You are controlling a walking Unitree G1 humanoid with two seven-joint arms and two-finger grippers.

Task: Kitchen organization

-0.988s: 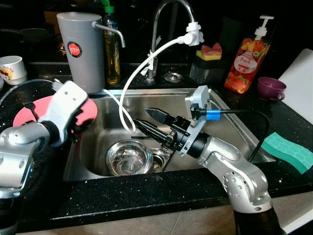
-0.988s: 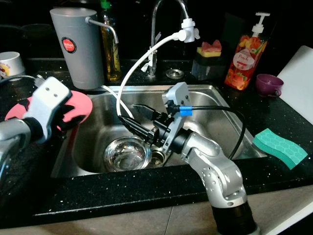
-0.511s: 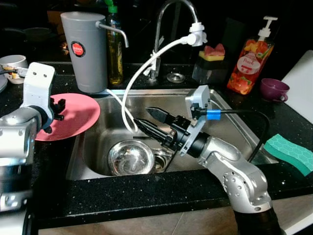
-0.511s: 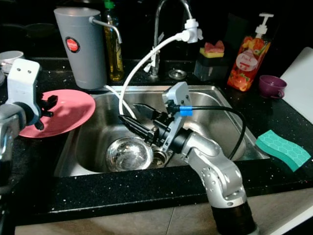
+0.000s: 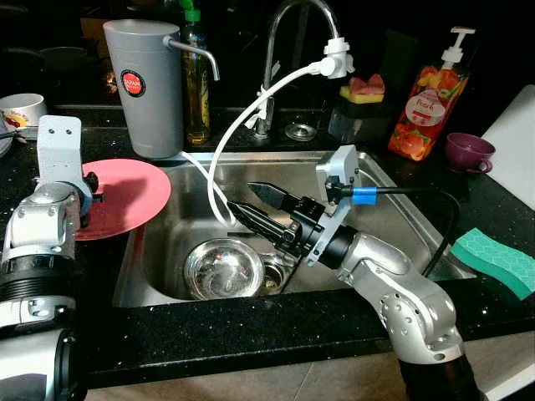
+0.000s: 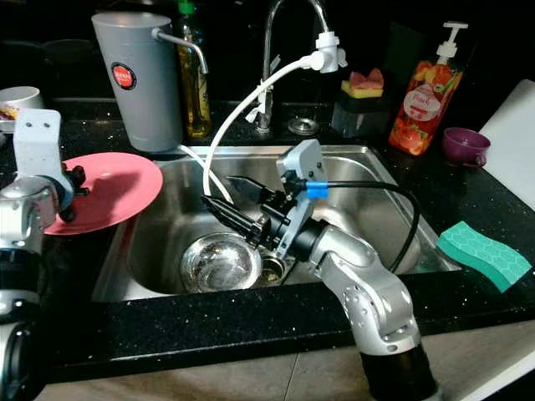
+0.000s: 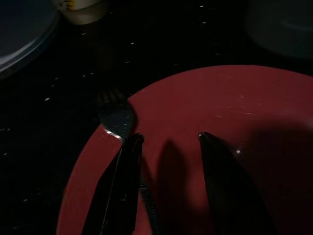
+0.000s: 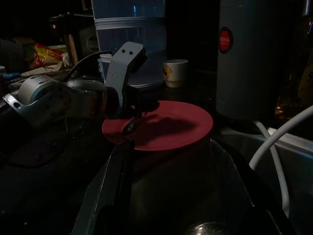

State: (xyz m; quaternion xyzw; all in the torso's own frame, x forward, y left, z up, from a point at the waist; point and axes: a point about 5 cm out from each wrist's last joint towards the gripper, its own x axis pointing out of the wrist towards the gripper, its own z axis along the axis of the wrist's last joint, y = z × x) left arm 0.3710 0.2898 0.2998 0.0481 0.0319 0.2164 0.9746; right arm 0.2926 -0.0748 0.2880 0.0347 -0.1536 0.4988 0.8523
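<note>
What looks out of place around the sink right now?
The pink plate juts past the counter edge over the sink, with a fork across its rim. A white hose droops from the tap into the basin.

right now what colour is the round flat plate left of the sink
Pink round flat plate, clearest in the left eye view.
</note>
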